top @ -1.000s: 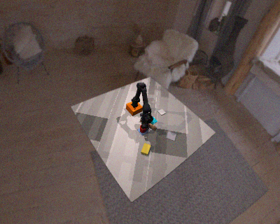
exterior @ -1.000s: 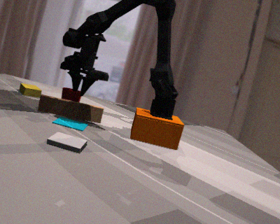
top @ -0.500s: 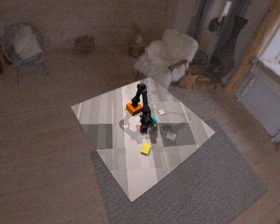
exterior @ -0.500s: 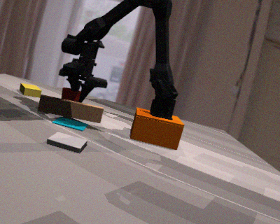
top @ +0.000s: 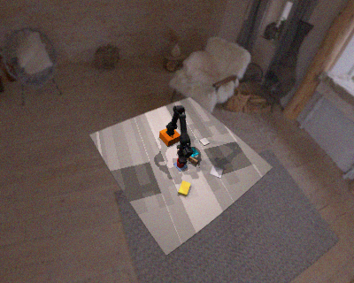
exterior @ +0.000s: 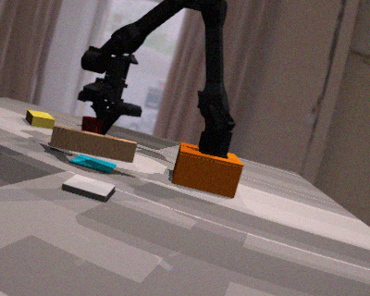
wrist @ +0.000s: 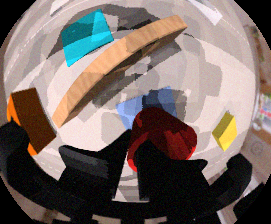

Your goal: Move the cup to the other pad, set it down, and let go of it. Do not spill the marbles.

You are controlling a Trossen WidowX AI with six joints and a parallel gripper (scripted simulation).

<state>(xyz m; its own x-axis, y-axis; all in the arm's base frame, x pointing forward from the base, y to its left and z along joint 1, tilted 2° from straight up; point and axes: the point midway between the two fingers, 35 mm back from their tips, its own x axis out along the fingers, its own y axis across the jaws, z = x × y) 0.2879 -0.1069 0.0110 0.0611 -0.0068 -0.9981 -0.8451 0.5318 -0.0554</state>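
Note:
The red cup [top: 180, 164] [exterior: 91, 124] [wrist: 168, 131] stands over the blue pad [wrist: 127, 114] and looks tilted in the wrist view. My gripper [exterior: 104, 130] [wrist: 133, 132] is shut on the cup's wall, with one finger inside the rim and one outside. The cyan pad [top: 195, 151] [exterior: 93, 163] [wrist: 86, 39] lies on the far side of a wooden bar from the cup. The marbles are not visible. Whether the cup's base touches the blue pad is hidden.
The wooden bar [top: 194, 161] [exterior: 93, 143] [wrist: 118, 51] stands between the two pads. An orange box [top: 169, 140] [exterior: 206, 175] [wrist: 35, 117] sits at the arm's base. A yellow block [top: 184, 187] [exterior: 40, 118] [wrist: 225, 132] lies beyond the cup. A white block [top: 203, 141] [exterior: 88, 187] lies near the cyan pad.

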